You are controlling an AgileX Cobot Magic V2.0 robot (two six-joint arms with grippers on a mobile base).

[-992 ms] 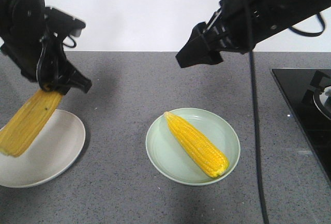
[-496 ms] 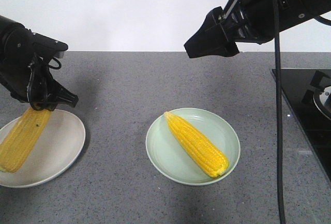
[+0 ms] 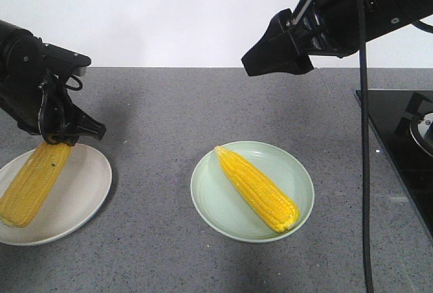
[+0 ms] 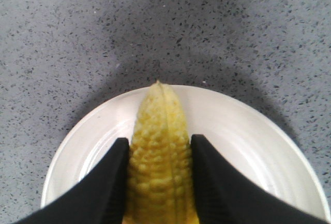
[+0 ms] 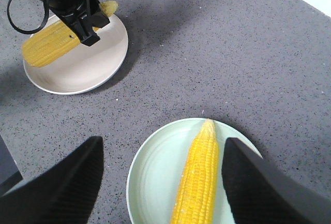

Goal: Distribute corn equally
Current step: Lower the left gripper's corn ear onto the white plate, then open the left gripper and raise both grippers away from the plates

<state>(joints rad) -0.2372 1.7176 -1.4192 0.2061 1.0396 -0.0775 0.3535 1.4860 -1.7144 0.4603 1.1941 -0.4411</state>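
Observation:
One corn cob (image 3: pixel 32 183) lies slanted on the white plate (image 3: pixel 82 191) at the left. My left gripper (image 3: pixel 62 136) is shut on its upper end. In the left wrist view both black fingers press the sides of this corn (image 4: pixel 158 113) over the white plate (image 4: pixel 248 131). A second corn cob (image 3: pixel 258 189) rests diagonally on the pale green plate (image 3: pixel 215 201) at the centre. My right gripper (image 3: pixel 260 59) hangs high above the counter, open and holding nothing; in its own view the right gripper (image 5: pixel 163 149) frames the green plate (image 5: pixel 150 177) and its corn (image 5: pixel 199 182).
A black cooktop (image 3: pixel 399 130) fills the counter's right edge. A black cable (image 3: pixel 364 171) hangs down from the right arm, right of the green plate. The grey speckled counter (image 3: pixel 155 137) runs between the two plates.
The left arm has come down and set the cob's lower end on the white plate, still gripping it. The right arm rose and drew back to the right, then stayed put.

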